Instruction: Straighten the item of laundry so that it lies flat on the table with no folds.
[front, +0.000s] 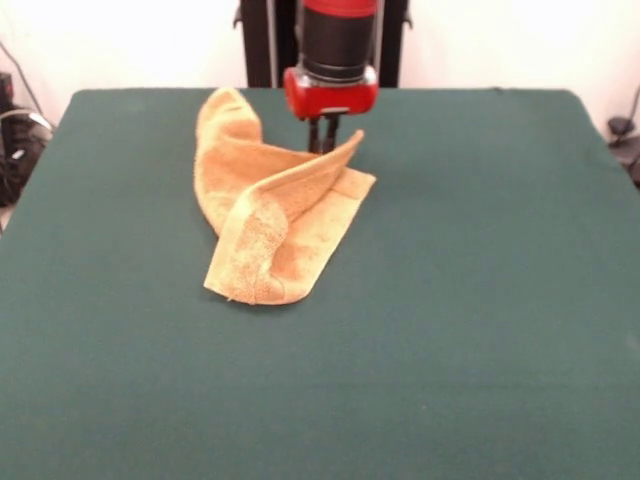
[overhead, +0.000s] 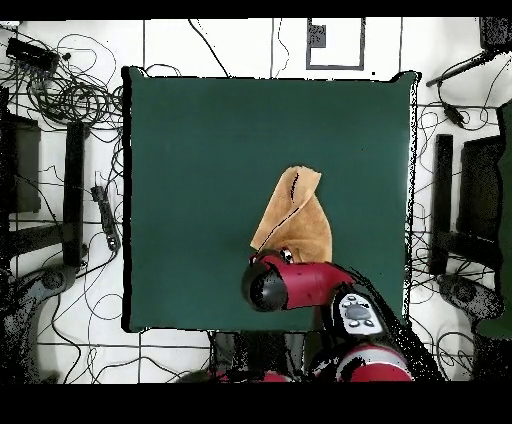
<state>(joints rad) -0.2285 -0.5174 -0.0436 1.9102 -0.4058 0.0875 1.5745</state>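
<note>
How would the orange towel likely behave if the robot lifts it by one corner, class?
Probably floppy: the towel already lies folded over itself with a raised, curved flap. Likely light for its size, as that flap stands by the pincer without sagging flat. Its terry surface may drag on the table rather than slide.

A large rectangular surface (front: 480, 330) covered in dark green felt-like cloth carries a single thing: a small golden-orange terry-cloth towel (front: 265, 210). In the front view the towel lies toward eleven o'clock of the surface's middle, crumpled and folded over itself, one fold standing up in a ridge, its lower corner pointing toward seven o'clock.
</note>
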